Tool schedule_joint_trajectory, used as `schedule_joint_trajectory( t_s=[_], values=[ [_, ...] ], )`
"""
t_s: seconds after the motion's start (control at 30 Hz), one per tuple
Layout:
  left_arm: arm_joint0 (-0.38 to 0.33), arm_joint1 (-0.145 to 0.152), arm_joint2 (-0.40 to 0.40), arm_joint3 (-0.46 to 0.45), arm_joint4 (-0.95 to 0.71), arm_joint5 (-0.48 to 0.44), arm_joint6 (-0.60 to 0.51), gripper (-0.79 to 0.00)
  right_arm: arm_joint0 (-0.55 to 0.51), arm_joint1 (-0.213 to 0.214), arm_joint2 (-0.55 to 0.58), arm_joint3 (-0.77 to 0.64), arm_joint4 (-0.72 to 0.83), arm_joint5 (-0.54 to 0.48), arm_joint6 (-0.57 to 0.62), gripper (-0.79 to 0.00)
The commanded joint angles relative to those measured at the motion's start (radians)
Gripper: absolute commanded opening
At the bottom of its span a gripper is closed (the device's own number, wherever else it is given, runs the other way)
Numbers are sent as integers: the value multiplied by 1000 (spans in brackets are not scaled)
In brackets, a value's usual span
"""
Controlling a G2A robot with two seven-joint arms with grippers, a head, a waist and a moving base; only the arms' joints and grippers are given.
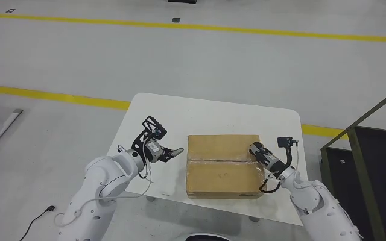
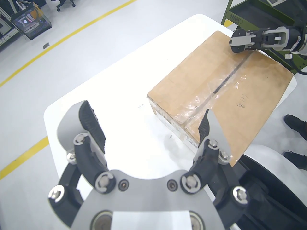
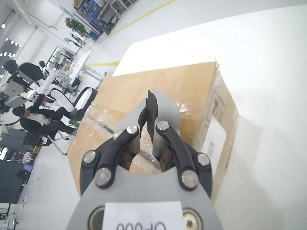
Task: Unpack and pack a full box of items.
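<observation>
A closed brown cardboard box (image 1: 220, 165) lies on the white table (image 1: 181, 114), its top seam sealed with clear tape. My left gripper (image 1: 177, 152) hovers open just off the box's left end, with nothing between its fingers. In the left wrist view the left gripper (image 2: 146, 111) is spread wide in front of the box (image 2: 223, 89), level with the taped seam. My right gripper (image 1: 252, 148) is shut and sits low over the seam at the box's right end. The right wrist view shows the right gripper (image 3: 150, 99) pressed together above the crinkled tape on the box (image 3: 168, 84).
A dark green metal rack (image 1: 356, 156) stands just right of the table, close behind the right arm. The box takes up the table's near middle. Bare tabletop lies beyond the box and to its left. The table's front edge is close under the box.
</observation>
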Motion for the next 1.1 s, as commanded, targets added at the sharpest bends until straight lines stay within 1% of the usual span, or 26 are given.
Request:
schedule_joint_trajectory(
  t_s=[0.0, 0.07, 0.17, 0.33, 0.4, 0.5, 0.63, 0.73, 0.83, 0.9, 0.97, 1.03, 1.07],
  values=[
    [0, 0, 0, 0, 0, 0, 0, 0, -27, 4, 41, -14, 19, -9, -20, -785],
    [0, 0, 0, 0, 0, 0, 0, 0, -48, 7, 68, -14, 17, -7, -41, -785],
    [0, 0, 0, 0, 0, 0, 0, 0, -65, 5, 90, 19, 6, 32, -106, -785],
    [0, 0, 0, 0, 0, 0, 0, 0, -64, -14, 48, 102, 9, 102, -214, -785],
    [0, 0, 0, 0, 0, 0, 0, 0, -57, -24, 11, 131, 6, 109, -233, -785],
    [0, 0, 0, 0, 0, 0, 0, 0, -43, -38, -52, 159, 4, 98, -218, -785],
    [0, 0, 0, 0, 0, 0, 0, 0, -35, -52, -104, 160, 3, 90, -219, -785],
    [0, 0, 0, 0, 0, 0, 0, 0, -37, -57, -114, 145, -15, 97, -236, -785],
    [4, 0, 0, -1, 1, 5, 8, 0, -43, -54, -78, 120, -37, 123, -291, -785],
    [14, 2, -11, -23, 58, 45, 41, 0, -50, -48, -34, 90, -78, 152, -333, -785],
    [50, 2, -32, -52, 132, 145, 115, 0, -62, -41, 15, 43, -130, 184, -376, -785],
    [92, 1, -56, -69, 148, 235, 169, 0, -83, -32, 60, -13, -219, 231, -399, -785],
    [111, 1, -67, -78, 152, 263, 189, 0, -97, -29, 77, -44, -264, 257, -401, -785]
  ],
)
